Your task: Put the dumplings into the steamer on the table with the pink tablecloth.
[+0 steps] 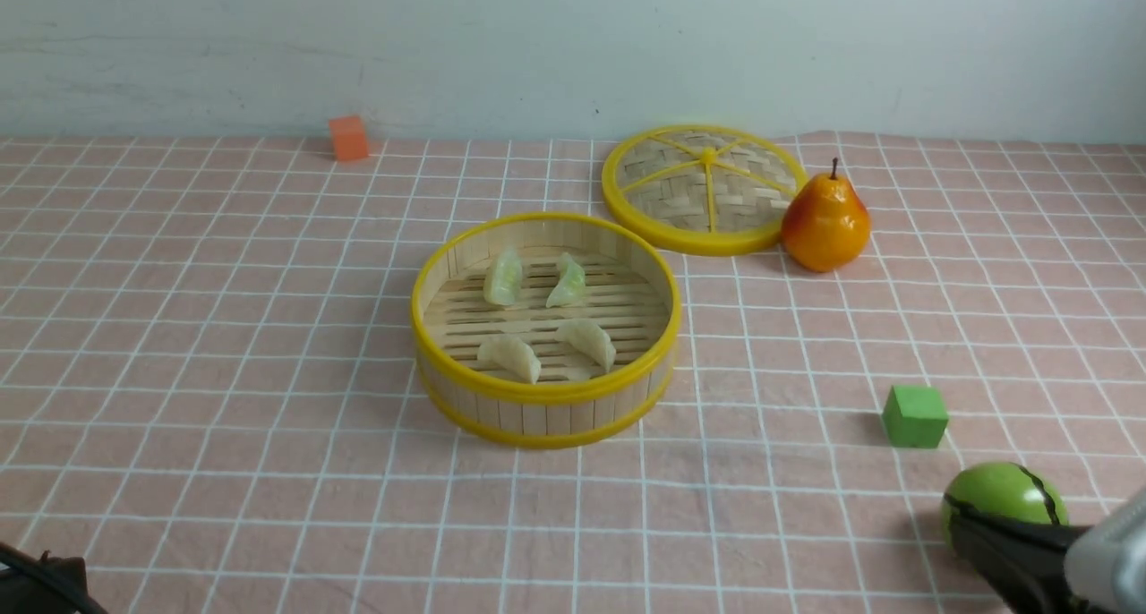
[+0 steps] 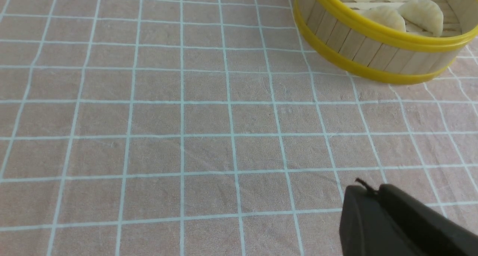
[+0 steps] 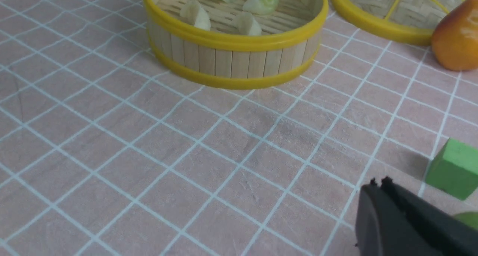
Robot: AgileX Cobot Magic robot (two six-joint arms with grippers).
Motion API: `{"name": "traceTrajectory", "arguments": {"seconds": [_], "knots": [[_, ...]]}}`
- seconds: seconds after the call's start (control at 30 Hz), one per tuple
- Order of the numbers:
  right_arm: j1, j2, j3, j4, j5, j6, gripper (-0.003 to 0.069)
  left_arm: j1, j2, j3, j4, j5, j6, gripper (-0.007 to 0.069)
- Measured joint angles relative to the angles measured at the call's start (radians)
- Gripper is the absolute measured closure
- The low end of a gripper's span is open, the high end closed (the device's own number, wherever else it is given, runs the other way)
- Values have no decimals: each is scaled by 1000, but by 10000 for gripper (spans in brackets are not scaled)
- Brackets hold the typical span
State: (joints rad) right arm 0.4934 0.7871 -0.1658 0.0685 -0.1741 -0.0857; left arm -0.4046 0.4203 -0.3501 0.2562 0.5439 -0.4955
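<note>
The steamer (image 1: 546, 390) stands mid-table on the pink tablecloth (image 1: 224, 345). Inside it lie two pale green dumplings (image 1: 504, 277) (image 1: 568, 280) at the back and two cream-white dumplings (image 1: 510, 356) (image 1: 588, 340) at the front. The steamer also shows in the left wrist view (image 2: 358, 43) and the right wrist view (image 3: 231, 58). My left gripper (image 2: 368, 190) is shut and empty, well above the cloth at the near left, well clear of the steamer. My right gripper (image 3: 378, 184) is shut and empty at the near right, beside the green cube (image 3: 452, 168).
The flat woven lid (image 1: 705, 187) lies behind and right of the steamer, with an orange pear (image 1: 825, 223) next to it. A green cube (image 1: 914, 415) and a green round fruit (image 1: 1003, 496) sit at the near right. An orange cube (image 1: 348, 137) is at the far left.
</note>
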Motion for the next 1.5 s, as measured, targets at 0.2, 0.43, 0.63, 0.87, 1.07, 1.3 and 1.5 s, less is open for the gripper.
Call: {"name": "traceTrajectory", "arguments": {"seconds": [0.2, 0.43, 0.63, 0.87, 1.07, 1.3, 1.5], "knots": [[0, -18, 136, 1, -29, 0, 669, 0, 0, 0, 0, 0, 0, 577], [-75, -339, 189, 0, 166, 0, 669, 0, 0, 0, 0, 16, 0, 568], [-252, -711, 190, 0, 405, 0, 664, 0, 0, 0, 0, 24, 0, 564], [-407, -797, 184, 5, 546, 3, 662, 0, 1, 0, -1, 33, 0, 554], [-410, -797, 182, -36, 555, 106, 662, 0, 1, 0, -1, 35, 0, 550], [-410, -797, 182, -52, 557, 183, 661, 0, 1, 0, -1, 35, 0, 543], [-410, -797, 181, -53, 558, 184, 658, 0, 1, 0, -1, 35, 0, 535]]}}
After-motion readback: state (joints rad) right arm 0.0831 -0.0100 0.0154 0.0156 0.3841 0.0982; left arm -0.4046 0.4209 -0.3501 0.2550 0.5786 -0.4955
